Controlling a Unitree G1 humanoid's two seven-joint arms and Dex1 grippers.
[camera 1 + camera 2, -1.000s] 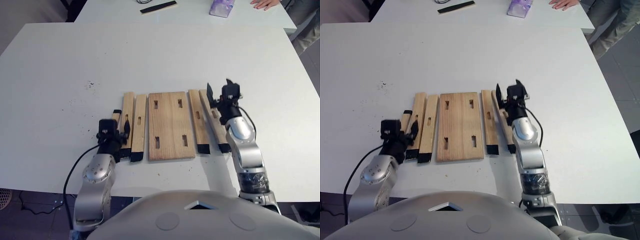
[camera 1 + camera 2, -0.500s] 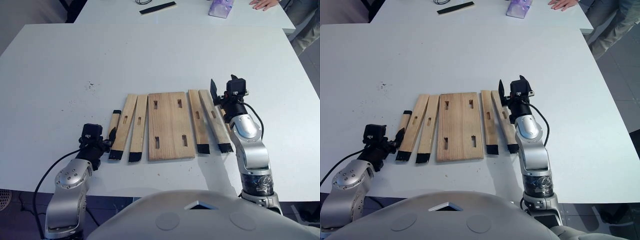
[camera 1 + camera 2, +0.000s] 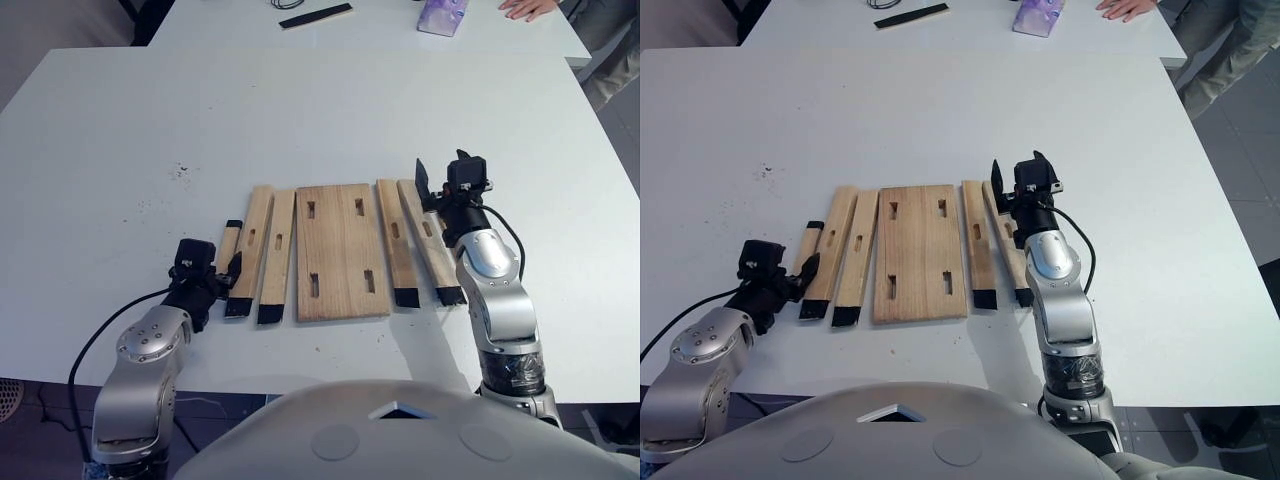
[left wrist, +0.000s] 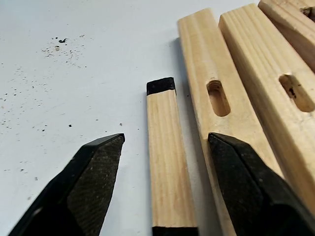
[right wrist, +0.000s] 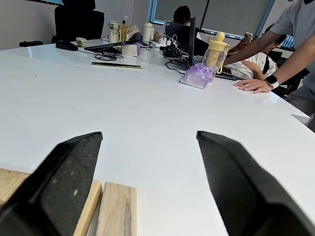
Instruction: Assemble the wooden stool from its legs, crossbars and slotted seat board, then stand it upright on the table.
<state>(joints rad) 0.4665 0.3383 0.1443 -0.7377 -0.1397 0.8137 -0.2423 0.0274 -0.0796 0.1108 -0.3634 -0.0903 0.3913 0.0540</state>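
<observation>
On the white table (image 3: 120,130), the left gripper (image 4: 166,141) sits low, its jaws spread wide to either side of the short black-tipped crossbar (image 3: 229,243) and gripping nothing. Beside it lie two slotted legs (image 3: 266,250), then the slotted seat board (image 3: 340,250) lying flat, then two more legs (image 3: 412,240). The right gripper (image 3: 441,172) hovers wide open and empty above their far ends.

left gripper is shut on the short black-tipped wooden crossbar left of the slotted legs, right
Not shut: the left wrist view shows the left gripper open, fingers either side of the short black-tipped wooden crossbar, which does lie left of the slotted legs.
</observation>
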